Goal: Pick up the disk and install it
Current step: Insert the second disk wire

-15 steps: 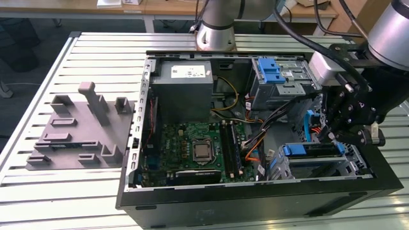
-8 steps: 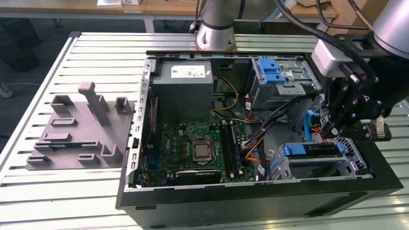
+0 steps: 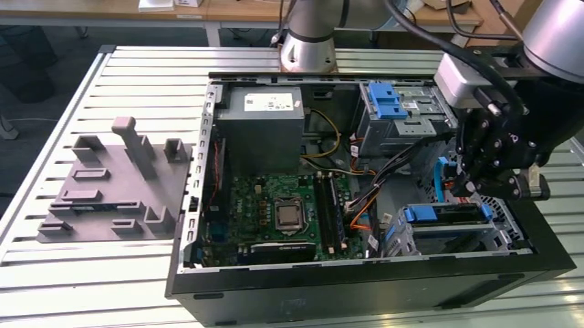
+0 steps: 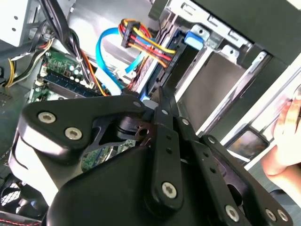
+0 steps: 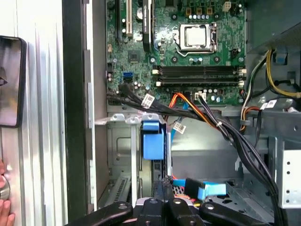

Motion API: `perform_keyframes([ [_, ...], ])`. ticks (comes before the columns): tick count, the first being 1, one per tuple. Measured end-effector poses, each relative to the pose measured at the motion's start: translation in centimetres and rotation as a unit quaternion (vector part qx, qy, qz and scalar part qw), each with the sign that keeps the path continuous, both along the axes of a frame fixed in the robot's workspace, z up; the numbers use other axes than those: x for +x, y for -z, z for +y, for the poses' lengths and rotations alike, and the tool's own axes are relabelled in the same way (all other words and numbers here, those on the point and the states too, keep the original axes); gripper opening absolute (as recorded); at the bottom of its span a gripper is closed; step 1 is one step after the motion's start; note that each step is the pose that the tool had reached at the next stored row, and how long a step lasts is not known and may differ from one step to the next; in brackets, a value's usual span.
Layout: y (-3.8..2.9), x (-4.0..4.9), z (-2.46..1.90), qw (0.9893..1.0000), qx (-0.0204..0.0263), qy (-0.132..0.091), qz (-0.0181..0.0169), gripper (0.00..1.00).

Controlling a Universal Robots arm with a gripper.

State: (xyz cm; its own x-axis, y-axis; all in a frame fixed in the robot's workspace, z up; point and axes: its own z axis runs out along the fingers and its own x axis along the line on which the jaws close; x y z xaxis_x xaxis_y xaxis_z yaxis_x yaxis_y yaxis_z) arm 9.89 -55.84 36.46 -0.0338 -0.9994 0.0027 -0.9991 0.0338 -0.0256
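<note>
The disk (image 4: 163,70) stands on edge as a dark slab with a blue rail inside the silver drive bay (image 4: 221,80) at the case's front corner. In the exterior view the disk (image 3: 456,213) lies in that bay behind a blue latch (image 3: 420,214). My gripper (image 3: 470,190) hangs just above it, on the exterior view's right. In both wrist views the gripper (image 4: 162,96) (image 5: 164,184) is shut, its tips at the disk's (image 5: 159,170) upper edge. I cannot tell whether they pinch it or only touch it.
The open computer case (image 3: 273,273) lies on a slatted table. Inside are the grey power-supply box (image 3: 264,116), the motherboard (image 3: 283,212), a second bay (image 3: 397,102) and loose cables (image 4: 141,42). A grey fixture (image 3: 119,184) sits on the exterior view's left. A person's hand (image 4: 287,141) rests beside the case.
</note>
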Motion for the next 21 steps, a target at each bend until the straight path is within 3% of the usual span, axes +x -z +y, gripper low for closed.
perform_keyframes([
  [8, -1.26, -0.22, 0.19, 1.0000, 0.0000, 0.000, -0.0002, 0.11],
  [13, -1.27, -0.87, 0.23, 1.0000, 0.0000, 0.000, -0.0005, 0.11],
  [21, -2.36, -0.96, 1.14, 1.0000, -0.0001, 0.000, -0.0012, 0.11],
])
